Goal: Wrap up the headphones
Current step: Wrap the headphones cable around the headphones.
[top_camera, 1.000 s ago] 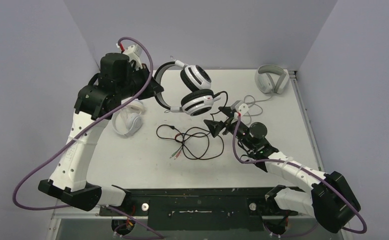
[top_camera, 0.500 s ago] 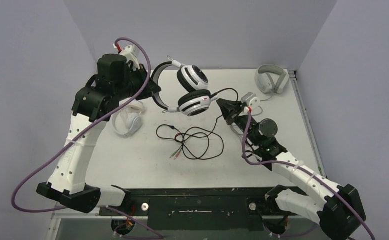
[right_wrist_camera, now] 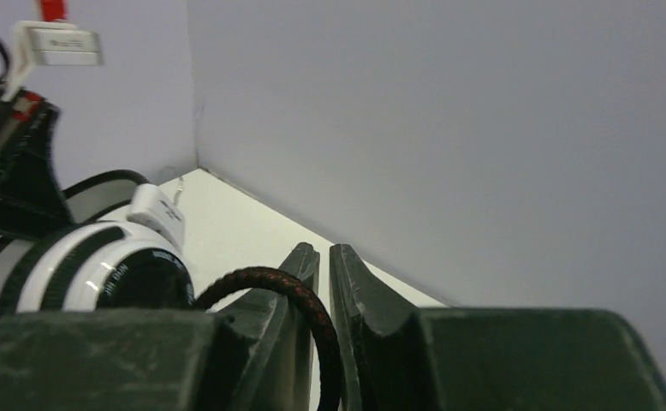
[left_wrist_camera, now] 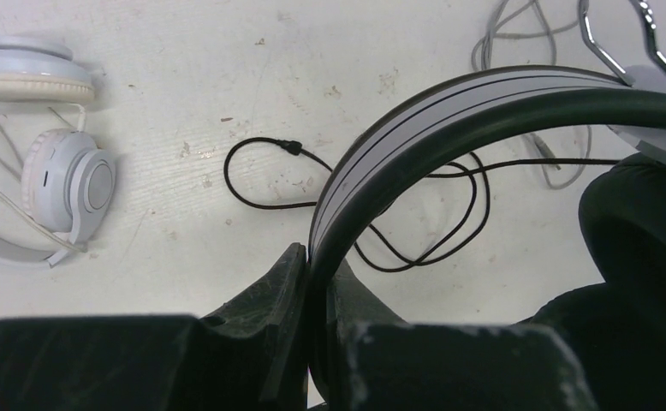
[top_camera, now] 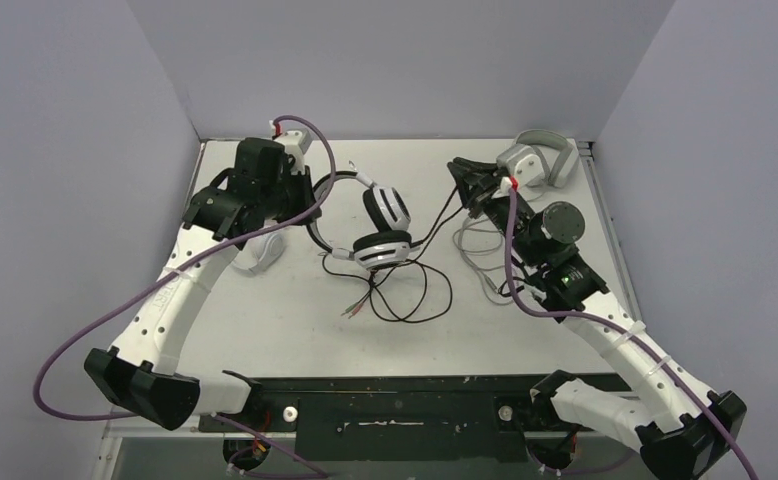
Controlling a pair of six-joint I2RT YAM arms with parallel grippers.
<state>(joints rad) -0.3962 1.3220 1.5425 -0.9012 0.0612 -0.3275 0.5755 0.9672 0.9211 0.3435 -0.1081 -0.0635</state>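
At table (top_camera: 295, 300) centre, left gripper (left_wrist_camera: 317, 274) clamps the black-and-white headset (top_camera: 385, 225) by its headband (left_wrist_camera: 449, 111); right gripper (right_wrist_camera: 324, 257) pinches its black cable (right_wrist_camera: 270, 278). Earcup lettering (right_wrist_camera: 154, 257) illegible. Leftward lies the white on-ear pair (left_wrist_camera: 56, 171); grey over-ear pair (top_camera: 540, 160) back right.

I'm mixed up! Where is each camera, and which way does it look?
Top external: above and behind, looking down at the table; both arms show.
Left wrist: on the left arm, facing the table; left gripper clamps the headset.
Right wrist: on the right arm, facing the wall; right gripper pinches the black cable.
All share the headset.
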